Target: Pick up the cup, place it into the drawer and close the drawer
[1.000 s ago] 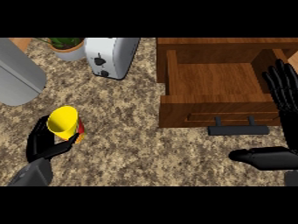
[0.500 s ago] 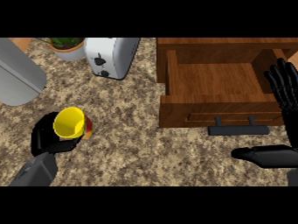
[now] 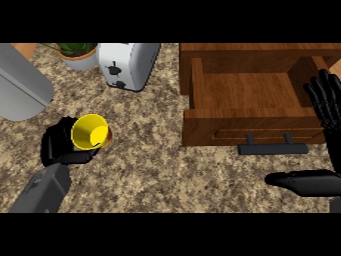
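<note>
A yellow cup (image 3: pixel 89 132) is held at the left of the head view, its mouth tilted toward me. My left hand (image 3: pixel 58 146) is curled round it from the left and below, hiding part of its side. The wooden drawer (image 3: pixel 247 90) stands pulled out at the upper right, with nothing visible inside and a black handle (image 3: pixel 272 149) on its front. At the right edge my right hand (image 3: pixel 335 125) rests open with fingers up beside the drawer's right wall, its thumb stretched out low toward the left.
A white toaster (image 3: pixel 129 64) stands at the back centre, with a potted plant (image 3: pixel 77 52) to its left. A large grey rounded object (image 3: pixel 9 82) fills the upper left. Speckled stone counter (image 3: pixel 173 175) lies between the cup and the drawer.
The left hand has lifted the cup slightly up and to the right, and the cup's mouth has tipped more toward me. The right hand has stayed in place.
</note>
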Motion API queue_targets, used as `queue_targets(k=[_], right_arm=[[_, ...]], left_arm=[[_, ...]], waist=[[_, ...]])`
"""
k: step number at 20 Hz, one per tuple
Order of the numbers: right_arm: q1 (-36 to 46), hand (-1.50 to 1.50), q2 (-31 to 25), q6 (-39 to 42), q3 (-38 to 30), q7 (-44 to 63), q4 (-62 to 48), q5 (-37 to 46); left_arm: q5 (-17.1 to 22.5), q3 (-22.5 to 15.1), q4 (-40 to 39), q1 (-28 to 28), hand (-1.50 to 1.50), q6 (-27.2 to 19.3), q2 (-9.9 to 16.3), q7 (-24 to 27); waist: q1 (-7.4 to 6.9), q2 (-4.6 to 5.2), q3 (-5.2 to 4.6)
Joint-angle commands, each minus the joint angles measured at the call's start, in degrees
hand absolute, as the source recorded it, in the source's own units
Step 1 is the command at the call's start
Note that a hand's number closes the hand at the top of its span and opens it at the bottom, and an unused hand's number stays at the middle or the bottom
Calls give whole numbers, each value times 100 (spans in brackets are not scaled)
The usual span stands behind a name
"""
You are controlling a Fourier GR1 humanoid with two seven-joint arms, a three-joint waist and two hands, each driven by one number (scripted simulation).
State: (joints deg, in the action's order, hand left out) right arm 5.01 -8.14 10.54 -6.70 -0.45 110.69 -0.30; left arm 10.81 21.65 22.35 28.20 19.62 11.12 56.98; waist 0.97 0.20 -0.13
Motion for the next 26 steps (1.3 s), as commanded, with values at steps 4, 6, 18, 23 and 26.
queue_targets(k=[4,6,18,23,26], right_arm=[[-116,-150,72,-9,-18,-358,-272,88],[-43,-150,-57,-47,-215,-49,-142,-20],[-257,-150,-137,175,-403,-426,-290,-182],[-63,-150,-84,44,-348,-150,-181,-153],[-127,-150,47,11,-189,-316,-174,-14]], left_arm=[[-43,-354,721,540,150,364,-177,-98],[-95,-614,1315,406,150,316,-442,-249],[-132,-1365,3818,1406,150,-1239,-922,-3045],[-342,-1843,3830,2092,150,-2167,-1107,-3577],[-377,-1851,3486,2633,150,-2352,-1109,-3974]], waist=[[-77,-26,15],[-150,-68,21],[-130,-52,19],[-66,-26,16],[-45,-14,16]])
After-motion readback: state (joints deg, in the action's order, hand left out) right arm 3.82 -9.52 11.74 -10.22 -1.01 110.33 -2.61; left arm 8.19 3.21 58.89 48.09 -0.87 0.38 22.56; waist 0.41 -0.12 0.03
